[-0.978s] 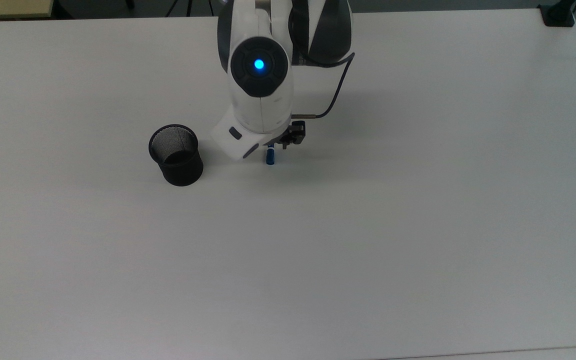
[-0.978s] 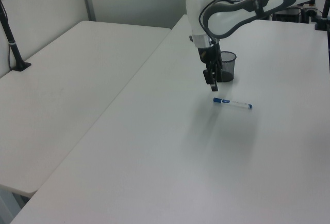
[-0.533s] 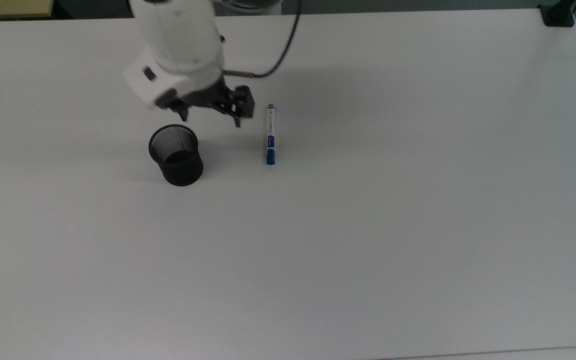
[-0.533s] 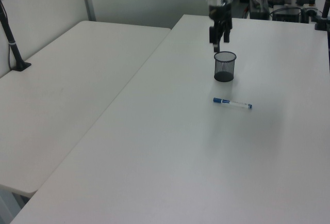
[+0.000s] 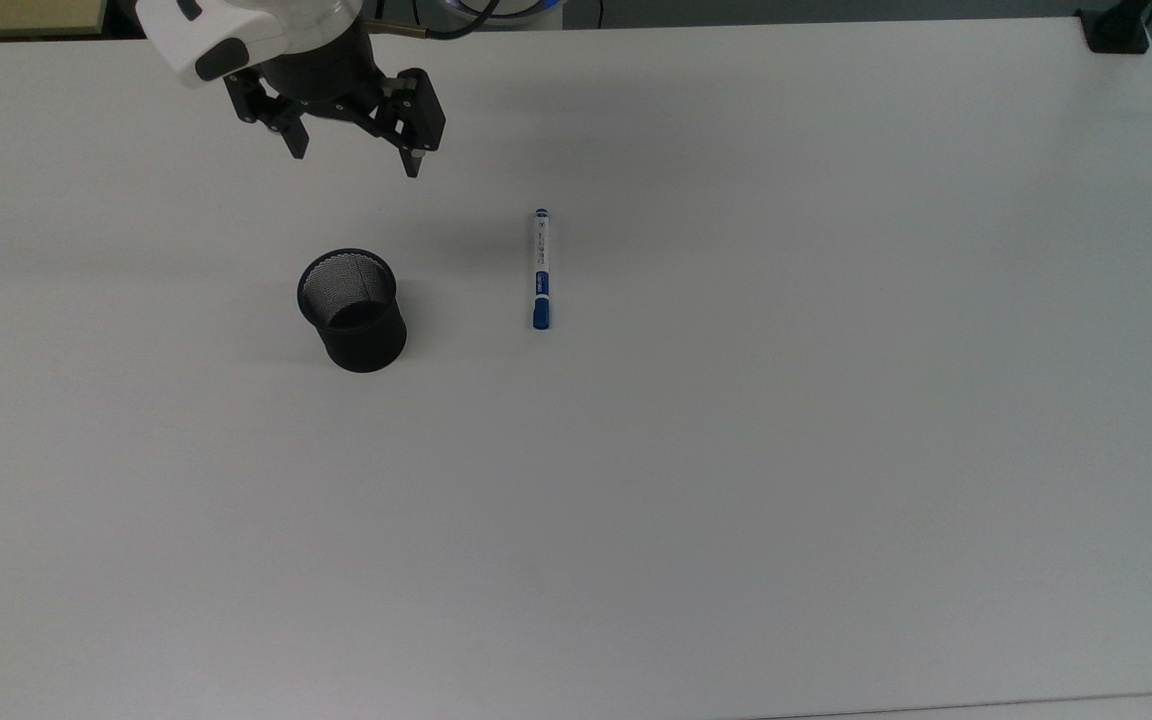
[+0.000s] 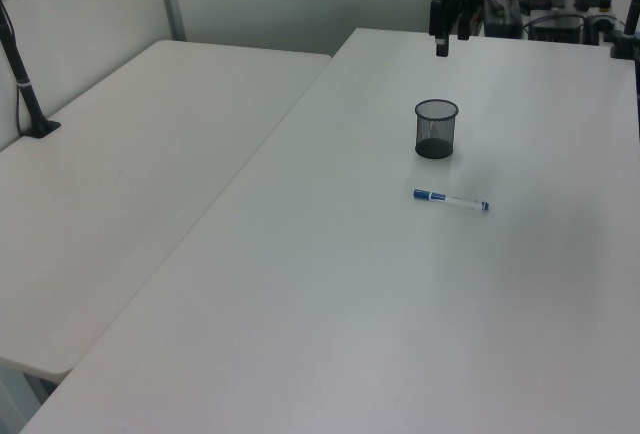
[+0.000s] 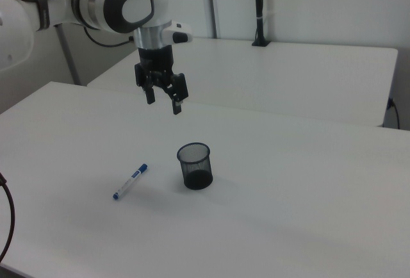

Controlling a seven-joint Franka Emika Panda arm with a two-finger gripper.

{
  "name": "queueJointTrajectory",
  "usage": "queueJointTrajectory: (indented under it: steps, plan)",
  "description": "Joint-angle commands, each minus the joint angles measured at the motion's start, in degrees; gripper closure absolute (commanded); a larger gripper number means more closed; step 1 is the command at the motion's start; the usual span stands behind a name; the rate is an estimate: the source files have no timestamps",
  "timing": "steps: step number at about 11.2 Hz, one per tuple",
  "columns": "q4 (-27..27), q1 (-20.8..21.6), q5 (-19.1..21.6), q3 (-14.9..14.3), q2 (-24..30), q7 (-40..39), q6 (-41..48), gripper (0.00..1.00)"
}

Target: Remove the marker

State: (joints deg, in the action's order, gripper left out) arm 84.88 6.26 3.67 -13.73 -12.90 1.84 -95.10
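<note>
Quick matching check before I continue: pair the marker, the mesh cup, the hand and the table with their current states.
Things:
1. marker
2. mesh cup
3. hand
4. table

States:
A. upright, nothing visible inside it
B. open, raised above the table, holding nothing
C. lying flat on the table, apart from the cup
D. white, bearing the cup and the marker

Pairs: 1-C, 2-A, 3-B, 4-D
</note>
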Motion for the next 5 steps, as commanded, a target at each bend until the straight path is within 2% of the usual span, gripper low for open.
queueJointTrajectory:
  steps: [1,5]
  plan:
    - [2.0,0.2,-1.0,-0.4,1.9,1.9,0.4,0.00]
    - [2.0,0.2,-1.0,-1.2,2.4,2.7,0.3,0.00]
